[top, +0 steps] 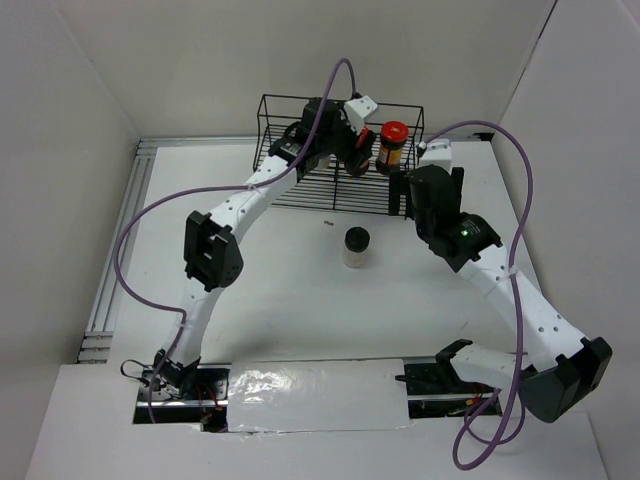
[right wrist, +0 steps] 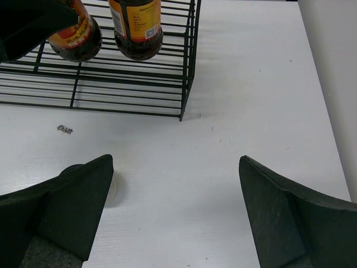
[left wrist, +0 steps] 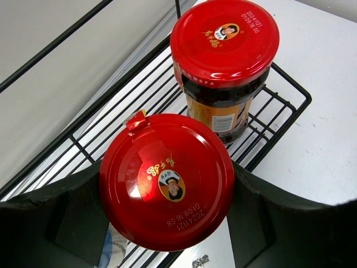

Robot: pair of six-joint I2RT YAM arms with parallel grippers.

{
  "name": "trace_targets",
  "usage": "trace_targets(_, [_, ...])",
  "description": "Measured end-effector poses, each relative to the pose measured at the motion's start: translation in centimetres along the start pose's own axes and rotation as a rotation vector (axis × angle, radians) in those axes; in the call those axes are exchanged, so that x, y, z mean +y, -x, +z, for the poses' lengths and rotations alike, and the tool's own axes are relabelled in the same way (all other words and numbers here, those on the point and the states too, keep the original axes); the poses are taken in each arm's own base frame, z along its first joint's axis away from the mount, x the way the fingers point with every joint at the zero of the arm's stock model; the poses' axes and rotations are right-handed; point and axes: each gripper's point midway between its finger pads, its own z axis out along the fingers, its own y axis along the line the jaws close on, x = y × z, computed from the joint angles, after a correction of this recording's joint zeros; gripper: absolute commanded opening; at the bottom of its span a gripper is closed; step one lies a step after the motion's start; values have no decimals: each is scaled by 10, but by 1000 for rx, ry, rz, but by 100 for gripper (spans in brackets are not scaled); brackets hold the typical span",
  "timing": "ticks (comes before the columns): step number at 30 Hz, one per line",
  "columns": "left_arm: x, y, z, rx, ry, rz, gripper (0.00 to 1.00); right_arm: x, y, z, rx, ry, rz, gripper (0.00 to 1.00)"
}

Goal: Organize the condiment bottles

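Open bench (right wrist: 268, 84) lies right of the wire rack (right wrist: 189, 61) and its front corner. There the right end effector (right wrist: 175, 190) hangs with fingers wide apart and nothing between them. The left end effector (left wrist: 167, 206) is opening around a red-lidded jar (left wrist: 167, 167) inside the rack, just beside a second red-lidded jar (left wrist: 223, 39) at the rack's right end. Whether the first jar rests on the wires cannot be told. The black-capped bottle (top: 356, 240) stands alone on the bench before the rack, mostly hidden behind a finger in the right wrist view.
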Motion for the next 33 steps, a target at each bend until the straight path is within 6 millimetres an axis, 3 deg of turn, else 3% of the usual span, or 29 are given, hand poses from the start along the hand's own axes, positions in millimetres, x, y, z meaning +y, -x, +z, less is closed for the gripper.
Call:
trace_targets(8, [11, 9, -1, -40, 10, 9, 99, 1, -2, 1, 6, 14, -3, 100])
trace_targets(26, [-21, 26, -8, -88, -152, 21, 99, 6, -3, 2, 15, 46, 1, 100])
trace_targets(29, [-30, 38, -18, -98, -173, 32, 99, 3, -8, 5, 26, 40, 3, 100])
trace_targets(33, [-37, 70, -36, -159, -168, 91, 99, 2, -11, 7, 38, 50, 9, 100])
